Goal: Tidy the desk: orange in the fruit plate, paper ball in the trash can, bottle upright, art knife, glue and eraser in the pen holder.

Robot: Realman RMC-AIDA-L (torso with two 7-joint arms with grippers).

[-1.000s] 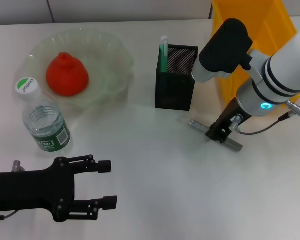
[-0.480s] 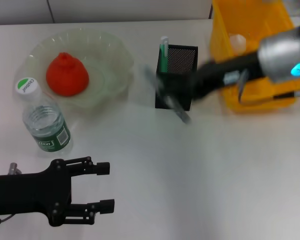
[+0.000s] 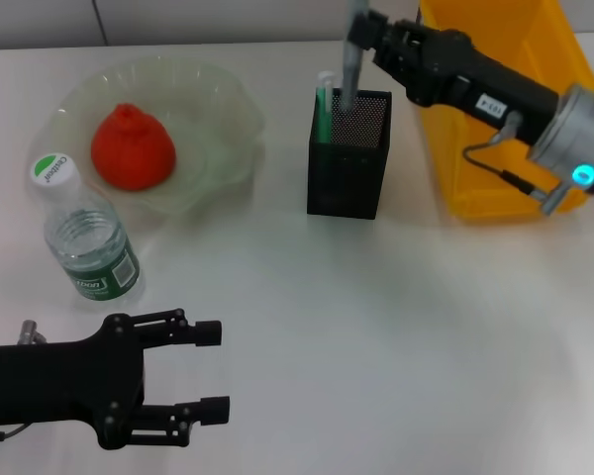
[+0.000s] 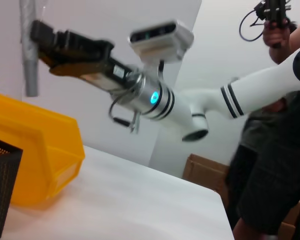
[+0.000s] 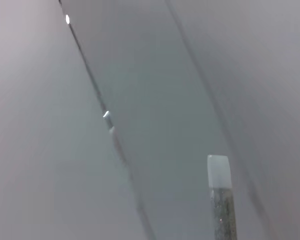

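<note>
Grey art knife [image 3: 352, 54] upright in right gripper [image 3: 368, 35], clamped tight, tip above pen holder [image 3: 348, 153]; left gripper [image 3: 210, 368] spread wide, holding nothing.

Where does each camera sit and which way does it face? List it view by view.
Head: above, looking down at the desk; both arms show.
Left wrist: low over the desk, looking across at the right gripper holding the grey art knife upright.
Right wrist: faces a blank wall; only the knife's tip shows.
Shared: knife, trash can, pen holder.
</note>
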